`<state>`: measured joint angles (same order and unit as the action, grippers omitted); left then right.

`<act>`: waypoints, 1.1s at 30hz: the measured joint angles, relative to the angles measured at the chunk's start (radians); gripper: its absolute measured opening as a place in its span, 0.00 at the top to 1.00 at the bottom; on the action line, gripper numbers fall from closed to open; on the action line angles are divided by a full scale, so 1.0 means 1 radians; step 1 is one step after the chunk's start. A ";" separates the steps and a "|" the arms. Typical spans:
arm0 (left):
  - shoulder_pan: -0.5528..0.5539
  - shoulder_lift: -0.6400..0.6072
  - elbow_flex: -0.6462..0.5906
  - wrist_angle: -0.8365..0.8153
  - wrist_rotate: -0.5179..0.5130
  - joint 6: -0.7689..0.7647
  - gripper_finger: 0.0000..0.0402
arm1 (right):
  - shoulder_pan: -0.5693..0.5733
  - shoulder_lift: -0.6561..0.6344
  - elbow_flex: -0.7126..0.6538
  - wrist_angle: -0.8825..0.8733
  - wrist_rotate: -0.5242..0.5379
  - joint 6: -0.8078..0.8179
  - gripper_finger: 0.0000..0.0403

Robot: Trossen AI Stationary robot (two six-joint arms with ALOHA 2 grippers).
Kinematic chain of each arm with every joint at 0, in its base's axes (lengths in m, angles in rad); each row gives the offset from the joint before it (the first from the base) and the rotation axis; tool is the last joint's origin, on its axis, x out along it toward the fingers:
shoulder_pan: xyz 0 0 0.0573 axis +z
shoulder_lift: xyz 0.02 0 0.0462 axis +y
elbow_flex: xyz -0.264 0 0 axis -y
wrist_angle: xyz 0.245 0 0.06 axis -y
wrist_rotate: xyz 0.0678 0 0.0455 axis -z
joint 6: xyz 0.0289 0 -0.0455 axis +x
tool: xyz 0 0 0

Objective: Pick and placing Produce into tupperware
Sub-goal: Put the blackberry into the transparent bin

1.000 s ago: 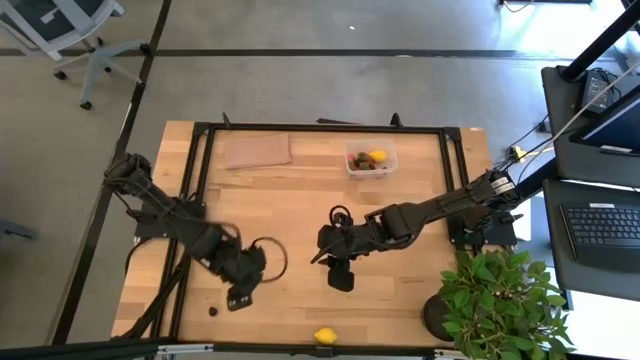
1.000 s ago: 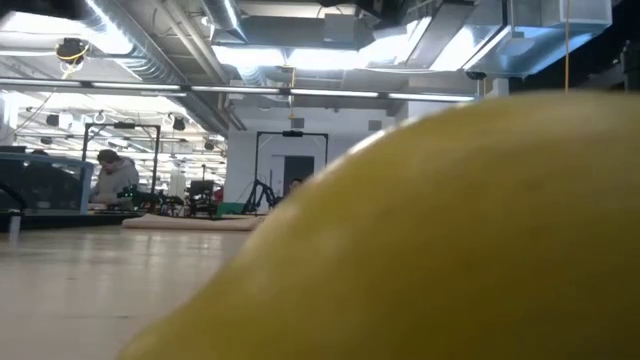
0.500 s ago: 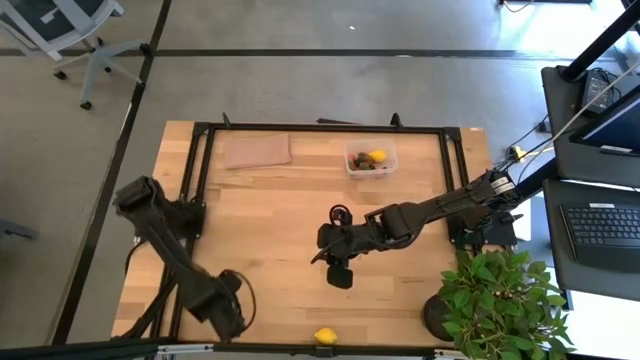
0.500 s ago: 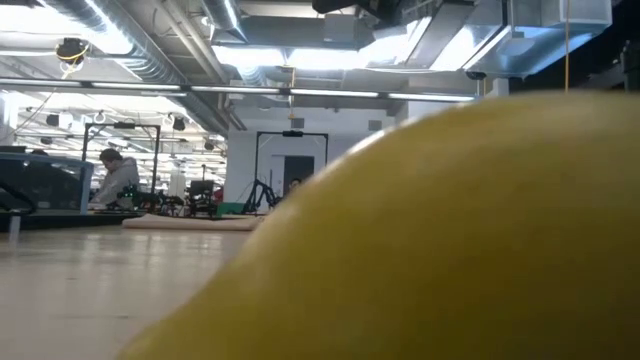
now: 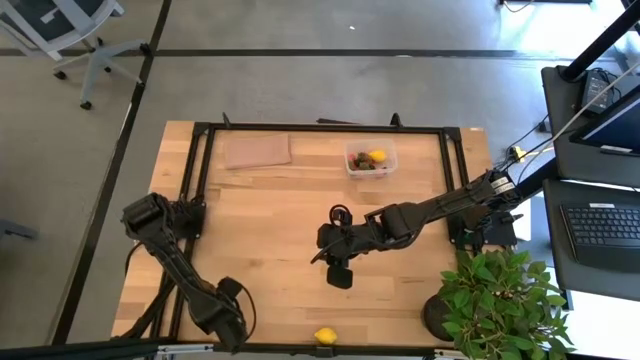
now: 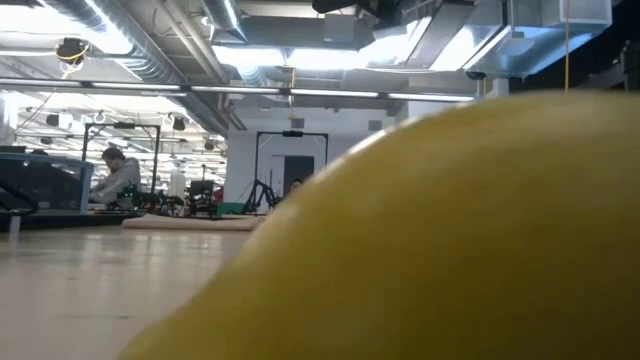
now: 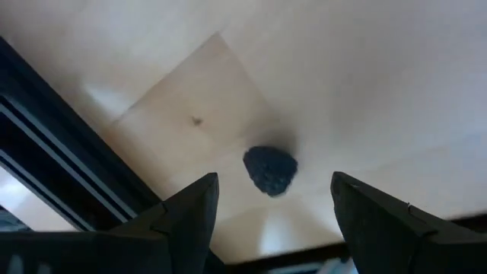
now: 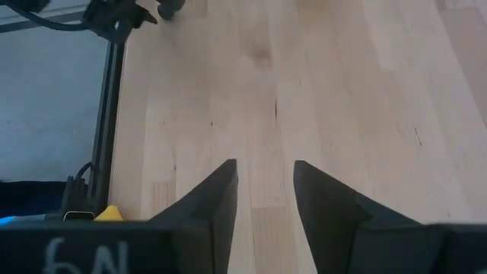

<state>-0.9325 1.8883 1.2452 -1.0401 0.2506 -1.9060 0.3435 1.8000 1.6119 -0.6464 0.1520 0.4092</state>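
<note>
Berry (image 7: 270, 169) between open left gripper (image 7: 270, 209) fingers

High cam straight down, low cam blocked by lemon (image 6: 450, 240), left gripper near tabletop.

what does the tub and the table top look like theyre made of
The tub looks like clear or translucent plastic: the fruit inside shows through its walls and its rim reads pale. The table top looks like light wood with a smooth finish: joined planks, grain lines and a small knot show in the wrist views.
</note>
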 joint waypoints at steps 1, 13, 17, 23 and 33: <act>0.000 0.001 -0.010 0.010 0.002 0.000 0.39 | 0.000 0.000 0.000 0.000 0.000 0.000 0.67; -0.001 -0.004 -0.120 0.172 0.031 -0.002 0.39 | 0.000 0.000 0.000 -0.001 0.000 0.000 0.67; -0.001 -0.003 -0.121 0.178 0.040 0.004 0.43 | 0.000 0.000 0.000 -0.002 0.000 0.000 0.67; -0.001 -0.001 -0.122 0.185 0.045 0.005 0.57 | 0.000 0.000 0.000 -0.002 -0.001 -0.002 0.67; -0.002 0.001 -0.123 0.193 0.074 0.057 0.73 | 0.000 0.000 0.000 -0.002 -0.001 -0.024 0.67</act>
<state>-0.9343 1.8889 1.1217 -0.8472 0.3249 -1.8487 0.3431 1.8000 1.6117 -0.6487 0.1513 0.3847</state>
